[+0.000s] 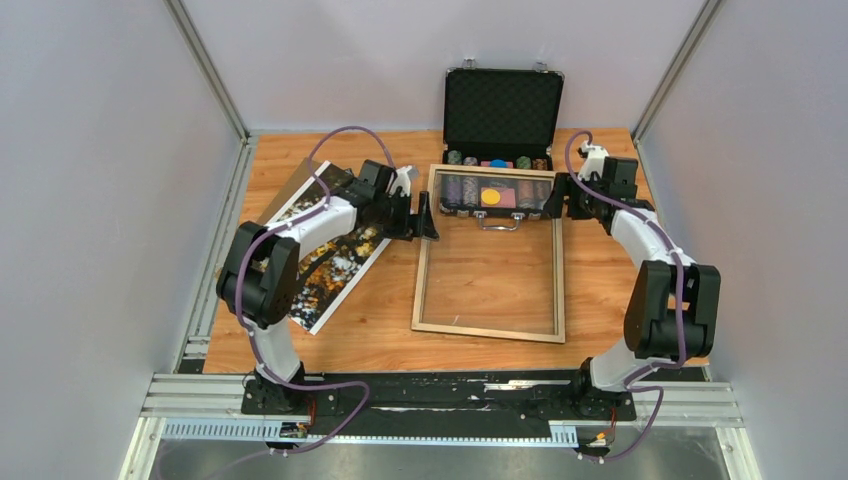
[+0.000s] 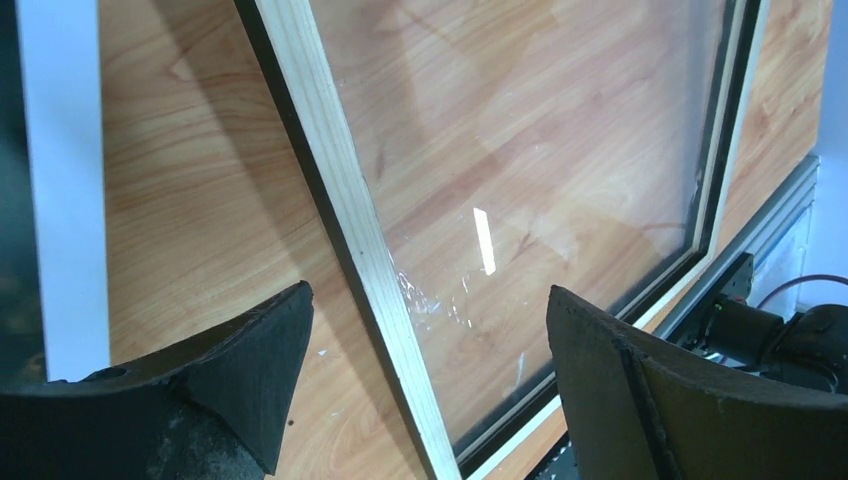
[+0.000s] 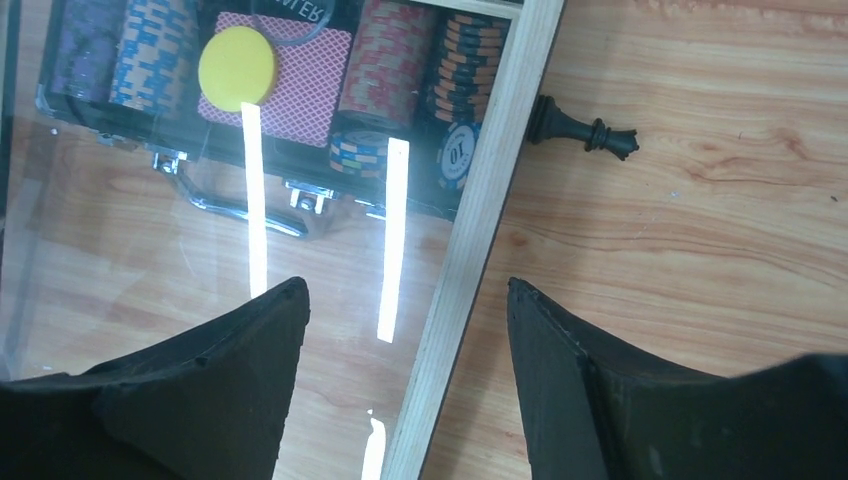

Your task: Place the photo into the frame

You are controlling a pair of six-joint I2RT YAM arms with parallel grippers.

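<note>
The frame, light wood side up, lies in the middle of the table with its far end over the open chip case. A clear glossy sheet with glare fills it. The photo of autumn trees lies to the left, partly under my left arm. My left gripper is partway along the frame's left side, open, its fingers either side of the left rail without touching. My right gripper is at the far right corner, also open, straddling the right rail. The photo's white strip shows beside the left fingers.
A black chip case stands open at the back, its chips showing through the glossy sheet. A black chess piece lies just outside the right rail. A brown panel pokes out under the photo. Walls enclose three sides.
</note>
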